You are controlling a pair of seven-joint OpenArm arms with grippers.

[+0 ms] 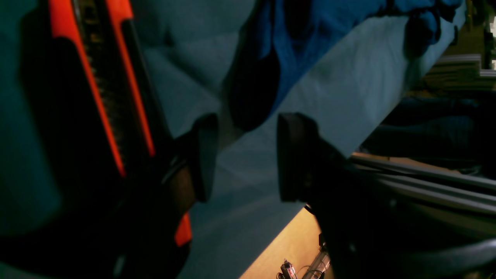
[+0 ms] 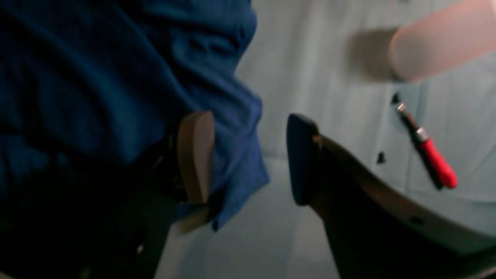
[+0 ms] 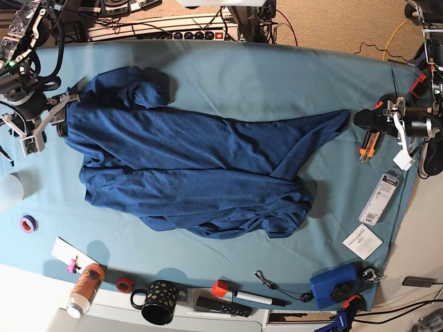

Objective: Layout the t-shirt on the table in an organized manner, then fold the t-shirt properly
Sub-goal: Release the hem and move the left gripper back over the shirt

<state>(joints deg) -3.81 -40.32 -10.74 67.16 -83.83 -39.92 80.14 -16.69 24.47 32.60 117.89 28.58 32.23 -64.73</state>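
The dark navy t-shirt (image 3: 201,176) lies spread and wrinkled across the teal table (image 3: 242,83), with one sleeve reaching right. My left gripper (image 3: 361,119) hovers at the table's right side just past that sleeve tip. In the left wrist view the left gripper (image 1: 248,159) is open with only teal cloth between its fingers, and the t-shirt (image 1: 294,35) lies beyond them. My right gripper (image 3: 50,121) is at the shirt's left edge. In the right wrist view the right gripper (image 2: 248,159) is open, and the t-shirt (image 2: 116,77) lies on the table below one finger (image 2: 195,155).
An orange cutter (image 3: 367,144) lies by the left gripper, with a package (image 3: 383,197) and a card (image 3: 362,241) below it. A mug (image 3: 159,301), a bottle (image 3: 84,287), a tape roll (image 3: 28,223) and a blue box (image 3: 332,287) line the near edge. A red-handled tool (image 2: 434,159) is near the right gripper.
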